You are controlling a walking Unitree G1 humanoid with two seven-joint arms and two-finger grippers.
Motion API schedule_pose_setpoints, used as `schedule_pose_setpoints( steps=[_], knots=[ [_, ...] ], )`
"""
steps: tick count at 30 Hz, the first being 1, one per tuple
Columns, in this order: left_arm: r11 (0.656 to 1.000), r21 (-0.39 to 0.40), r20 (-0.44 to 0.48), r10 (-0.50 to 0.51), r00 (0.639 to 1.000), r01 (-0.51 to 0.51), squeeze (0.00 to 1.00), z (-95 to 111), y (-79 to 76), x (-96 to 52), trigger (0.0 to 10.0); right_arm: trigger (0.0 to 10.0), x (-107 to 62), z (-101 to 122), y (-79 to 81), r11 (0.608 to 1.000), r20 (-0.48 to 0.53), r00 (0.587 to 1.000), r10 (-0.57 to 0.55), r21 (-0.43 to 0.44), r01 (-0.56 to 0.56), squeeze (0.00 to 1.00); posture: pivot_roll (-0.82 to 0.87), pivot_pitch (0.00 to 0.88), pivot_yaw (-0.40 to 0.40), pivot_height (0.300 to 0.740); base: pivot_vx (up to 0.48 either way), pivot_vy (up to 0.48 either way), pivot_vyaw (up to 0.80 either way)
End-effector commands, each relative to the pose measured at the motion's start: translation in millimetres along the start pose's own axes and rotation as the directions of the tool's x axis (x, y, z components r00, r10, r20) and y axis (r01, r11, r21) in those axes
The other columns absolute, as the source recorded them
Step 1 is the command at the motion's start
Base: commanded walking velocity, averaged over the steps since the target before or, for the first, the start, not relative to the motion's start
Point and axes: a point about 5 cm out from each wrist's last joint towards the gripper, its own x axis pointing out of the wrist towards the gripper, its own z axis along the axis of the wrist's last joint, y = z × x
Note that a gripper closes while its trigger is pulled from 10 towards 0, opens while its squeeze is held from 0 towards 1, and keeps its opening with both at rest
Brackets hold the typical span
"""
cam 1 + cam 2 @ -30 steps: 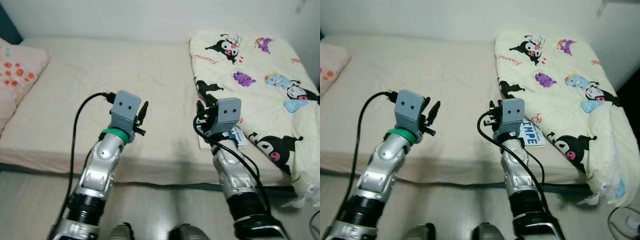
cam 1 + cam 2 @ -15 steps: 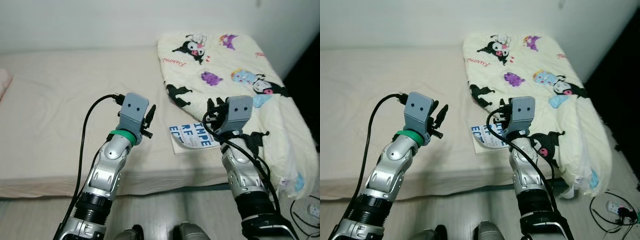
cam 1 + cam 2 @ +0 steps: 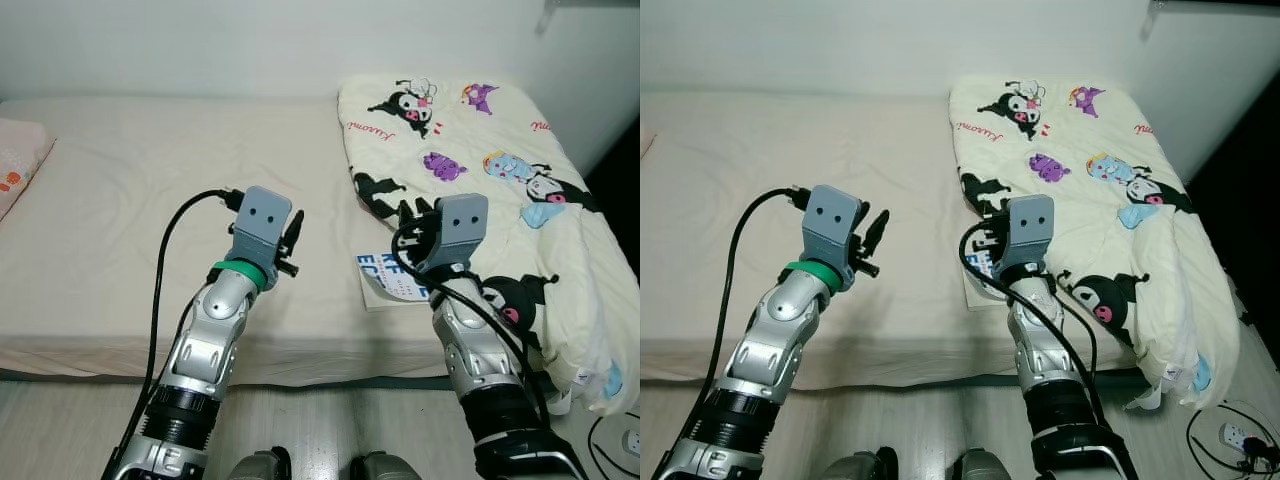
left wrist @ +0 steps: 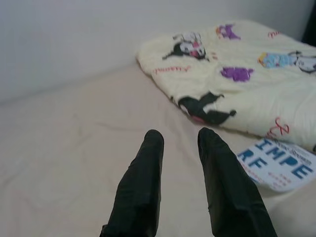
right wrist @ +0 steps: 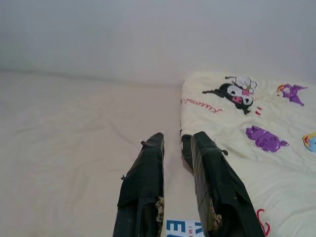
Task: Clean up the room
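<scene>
Cream fabric printed with black, purple and blue cartoon figures makes up the one quilt (image 3: 480,170), folded into a thick pad that covers the right part of the bed (image 3: 150,200) and droops over the near edge toward the floor. One book (image 3: 392,285) lies flat on the pale beige sheet, just beside the quilt's near left edge; its white cover carries large blue letters, and its right part is hidden behind the right arm. One pink pillow (image 3: 18,175) with small red marks sits at the far left edge of the bed. On the floor at the lower right corner lie a black cable and a small white plug block (image 3: 1235,432).

Two silver arms reach out over the near edge of the bed. The left hand (image 4: 180,140) hovers above the bare sheet to the left of the book, its two black fingers (image 4: 143,182) a little apart and holding nothing. The right hand (image 5: 175,143) hangs above the book near the quilt's edge, its two fingers (image 5: 145,177) likewise slightly parted with nothing between them.
</scene>
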Motion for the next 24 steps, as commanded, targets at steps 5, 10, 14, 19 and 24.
schedule_pose_setpoints(
  steps=[5, 10, 14, 19, 24],
  knots=[
    [0.998, -0.068, -0.085, -0.003, 0.996, -0.003, 0.00, -23.2, -3.2, -7.1, 10.0, 10.0, -4.6, -4.3, -1.5, 0.999, -0.019, 1.000, -0.020, -0.033, 0.020, 0.00, -0.07, 0.055, 0.053, 0.725, 0.000, 0.000, 0.00],
    [0.999, -0.049, -0.075, -0.011, 0.997, 0.008, 0.00, -23.5, -6.8, -7.7, 10.0, 10.0, -4.6, -5.0, -4.2, 1.000, -0.026, 0.999, -0.020, -0.024, 0.020, 0.00, -0.07, 0.059, 0.053, 0.711, 0.000, 0.000, 0.00],
    [0.999, -0.049, -0.073, -0.016, 0.997, 0.012, 0.00, -23.2, -8.6, -7.8, 10.0, 10.0, -4.6, -4.5, -5.1, 1.000, -0.025, 0.999, -0.022, -0.020, 0.022, 0.00, -0.07, 0.062, 0.052, 0.701, 0.000, 0.000, 0.00],
    [0.999, -0.050, -0.071, -0.019, 0.997, 0.016, 0.00, -22.1, -9.4, -7.7, 10.0, 10.0, -5.9, -4.4, -5.0, 1.000, -0.025, 0.999, -0.022, -0.016, 0.022, 0.00, -0.07, 0.069, 0.051, 0.686, 0.000, 0.000, 0.00],
    [0.999, -0.051, -0.069, -0.022, 0.997, 0.019, 0.00, -22.0, -10.6, -9.2, 10.0, 10.0, -7.1, -5.0, -5.2, 1.000, -0.030, 0.999, -0.024, -0.013, 0.024, 0.00, -0.07, 0.076, 0.051, 0.661, 0.000, 0.000, 0.00]
  ],
)
